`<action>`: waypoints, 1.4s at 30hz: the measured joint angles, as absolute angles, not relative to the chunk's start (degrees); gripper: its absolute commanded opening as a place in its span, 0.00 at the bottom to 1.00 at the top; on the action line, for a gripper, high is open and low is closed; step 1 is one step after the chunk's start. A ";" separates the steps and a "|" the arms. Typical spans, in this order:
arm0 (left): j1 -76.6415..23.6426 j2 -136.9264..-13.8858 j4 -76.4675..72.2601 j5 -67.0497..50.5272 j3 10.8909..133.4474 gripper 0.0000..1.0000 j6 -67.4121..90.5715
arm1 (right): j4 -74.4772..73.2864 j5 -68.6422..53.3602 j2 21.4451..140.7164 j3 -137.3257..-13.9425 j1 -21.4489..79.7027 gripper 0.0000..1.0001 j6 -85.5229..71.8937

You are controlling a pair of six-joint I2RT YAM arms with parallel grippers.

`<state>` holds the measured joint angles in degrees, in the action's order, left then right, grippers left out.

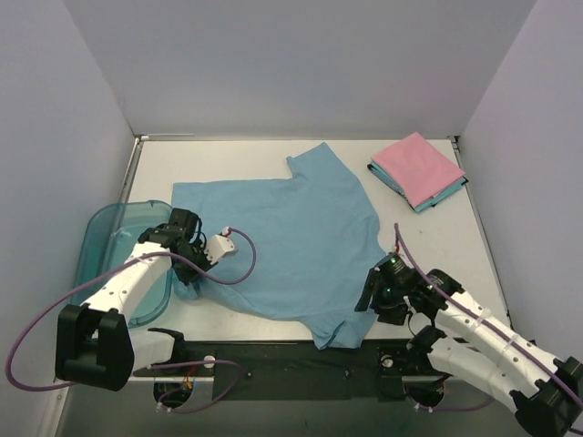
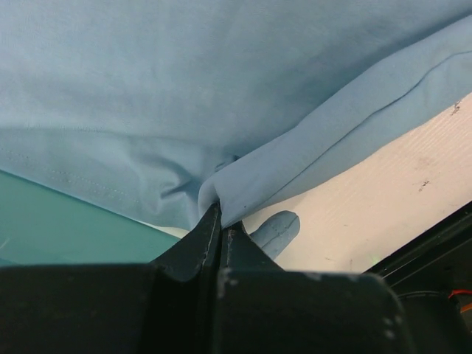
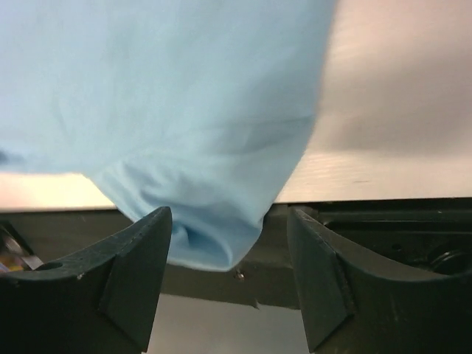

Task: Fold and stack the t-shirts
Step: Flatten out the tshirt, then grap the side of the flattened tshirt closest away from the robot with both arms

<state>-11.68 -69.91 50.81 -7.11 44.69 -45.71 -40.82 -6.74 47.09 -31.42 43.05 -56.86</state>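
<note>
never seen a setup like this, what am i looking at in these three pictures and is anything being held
These are two robot arms bolted at the near edge of a table, each ending in a two-finger gripper. The wide picture comes from a fixed camera above and behind the arms. The other two come from small cameras on the wrists, so each shows its own fingers up close.

A light blue t-shirt lies spread on the table. At the far right corner sits a stack of folded shirts, pink on top of teal. A see-through teal bin stands at the left.

The left gripper is shut, pinching an edge of the blue shirt. The right gripper is open, with a fold of the same shirt hanging between its fingers, not clamped.
</note>
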 measured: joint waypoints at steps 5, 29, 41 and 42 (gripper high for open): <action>-11.68 -69.69 50.81 -7.38 44.49 0.00 -45.74 | -41.10 -4.69 45.78 -29.52 33.80 0.56 -58.50; -13.91 -67.33 54.28 -10.74 44.10 0.00 -45.52 | -30.11 -9.26 62.39 -30.87 1.04 0.10 -39.94; -17.54 -67.22 54.61 -11.79 40.84 0.00 -43.66 | -39.79 -6.59 62.81 -38.41 7.31 0.51 -38.24; -17.54 -67.22 54.61 -11.81 40.84 0.00 -43.53 | -41.47 -6.35 60.66 -38.41 10.20 0.51 -39.92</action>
<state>-17.54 -67.22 54.61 -11.81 40.84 -43.53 -41.47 -6.35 60.66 -38.41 10.20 -39.92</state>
